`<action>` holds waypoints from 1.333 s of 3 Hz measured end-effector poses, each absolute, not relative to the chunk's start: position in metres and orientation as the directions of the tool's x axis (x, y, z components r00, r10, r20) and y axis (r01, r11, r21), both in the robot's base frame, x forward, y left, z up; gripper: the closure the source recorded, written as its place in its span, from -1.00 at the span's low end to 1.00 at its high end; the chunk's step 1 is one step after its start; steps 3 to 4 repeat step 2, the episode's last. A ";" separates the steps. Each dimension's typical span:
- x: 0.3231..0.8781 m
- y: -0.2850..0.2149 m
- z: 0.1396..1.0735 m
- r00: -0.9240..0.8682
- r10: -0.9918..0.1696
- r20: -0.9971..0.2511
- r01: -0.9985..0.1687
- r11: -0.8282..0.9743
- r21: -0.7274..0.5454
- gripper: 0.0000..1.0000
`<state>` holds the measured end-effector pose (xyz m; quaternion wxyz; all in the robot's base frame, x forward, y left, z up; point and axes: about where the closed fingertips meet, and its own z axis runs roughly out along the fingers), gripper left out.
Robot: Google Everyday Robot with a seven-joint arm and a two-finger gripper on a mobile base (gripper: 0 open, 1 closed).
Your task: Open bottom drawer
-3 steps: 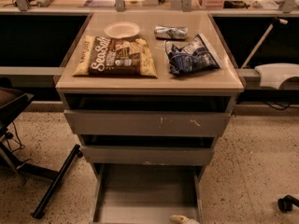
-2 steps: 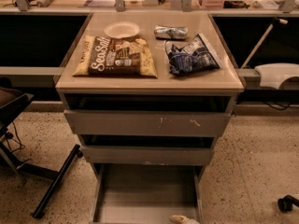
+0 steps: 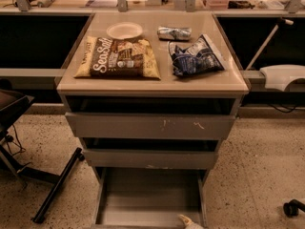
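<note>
Three-high stack under worktop front edge; bottom drawer far out. Gripper at its front lip (grip: cannot tell). Rigid, handleless, likely light; hook front's top edge.

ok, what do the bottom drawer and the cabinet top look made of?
The bottom drawer: grey, matte tray with thin straight walls, so probably painted sheet metal, though laminate is possible. The cabinet top: beige, smooth, soft sheen, likely laminate. The gripper shows only as a pale tip at the drawer's front edge, bottom of view.
</note>
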<state>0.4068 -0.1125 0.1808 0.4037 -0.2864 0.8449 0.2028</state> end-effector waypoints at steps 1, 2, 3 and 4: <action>0.407 -0.112 0.181 -0.510 -0.320 -0.798 -0.648 0.754 0.112 -1.00; 0.407 -0.112 0.181 -0.510 -0.320 -0.798 -0.648 0.754 0.112 -1.00; 0.407 -0.112 0.181 -0.510 -0.320 -0.798 -0.648 0.754 0.112 -1.00; 0.407 -0.112 0.181 -0.510 -0.320 -0.798 -0.648 0.754 0.112 -1.00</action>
